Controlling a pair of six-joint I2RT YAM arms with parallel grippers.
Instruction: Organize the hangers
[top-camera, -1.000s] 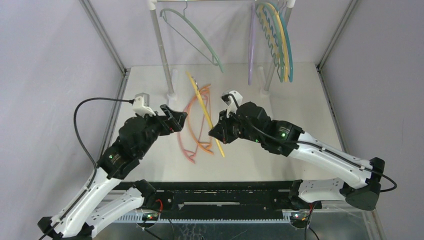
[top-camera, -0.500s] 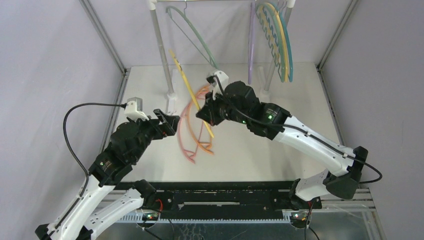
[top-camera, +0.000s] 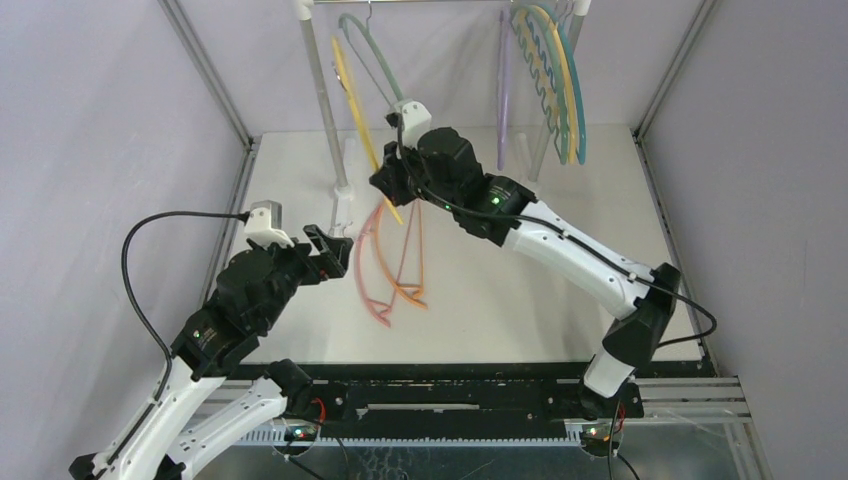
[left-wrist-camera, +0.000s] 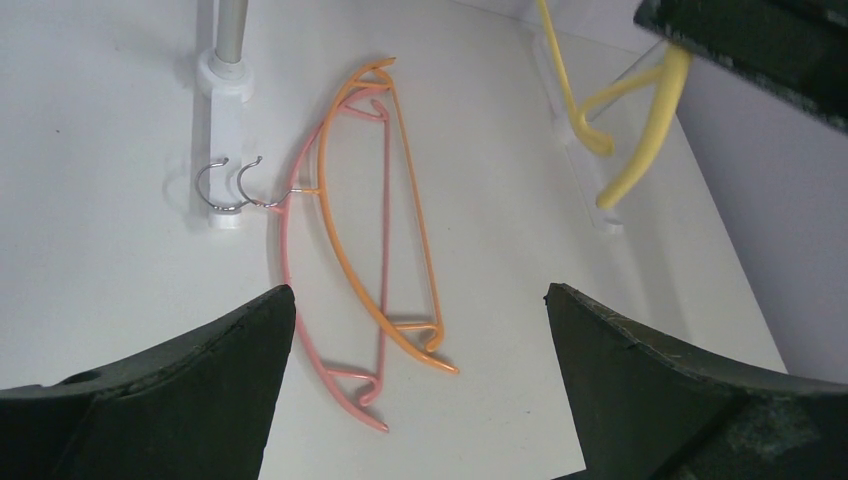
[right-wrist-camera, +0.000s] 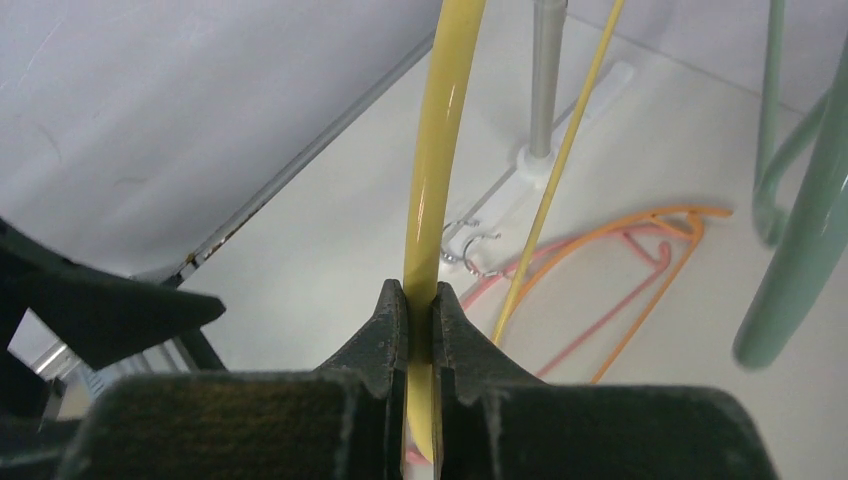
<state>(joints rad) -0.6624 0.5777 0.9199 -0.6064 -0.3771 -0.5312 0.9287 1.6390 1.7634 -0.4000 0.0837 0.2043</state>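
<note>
R gripper (right-wrist-camera: 420, 325) clamps yellow hanger (right-wrist-camera: 441, 150) mid-arm, beside rail post (top-camera: 322, 100): light, thin, slick, likely pivots. L gripper (left-wrist-camera: 418, 292) jaws wide, empty.

We scan all 3 views and find no lettering, label, brand, number or sign that we can read.
</note>
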